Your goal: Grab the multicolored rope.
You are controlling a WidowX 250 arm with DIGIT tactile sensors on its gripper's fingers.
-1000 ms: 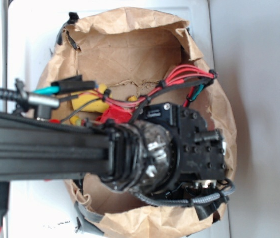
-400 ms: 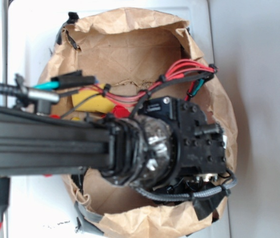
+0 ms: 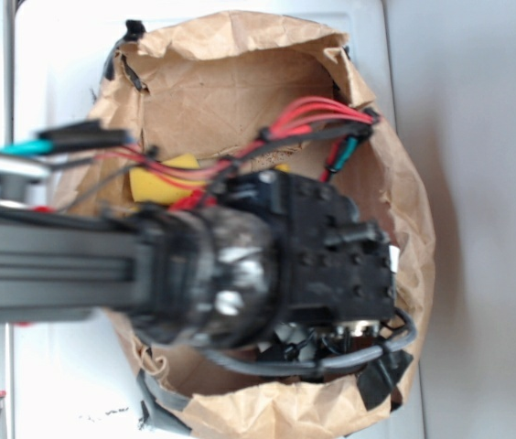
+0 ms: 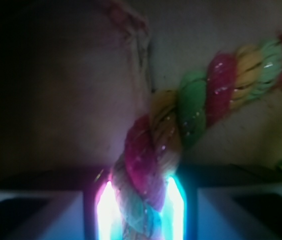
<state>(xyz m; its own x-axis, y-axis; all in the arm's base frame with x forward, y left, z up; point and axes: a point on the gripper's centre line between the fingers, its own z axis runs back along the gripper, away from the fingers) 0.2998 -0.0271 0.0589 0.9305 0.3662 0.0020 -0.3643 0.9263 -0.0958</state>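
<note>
Multicolored rope lay inside the paper bag, its twisted strand already pinched between the glowing fingers; the grab looked essentially made, with only lifting left.

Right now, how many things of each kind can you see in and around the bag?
Multicolored rope: 1
Yellow sponge: 1
Red object: 1
Brown paper bag: 1
Gripper: 1, closed on the rope
Total: at least 5. The arm hides much of the bag, so more could be underneath.
</note>
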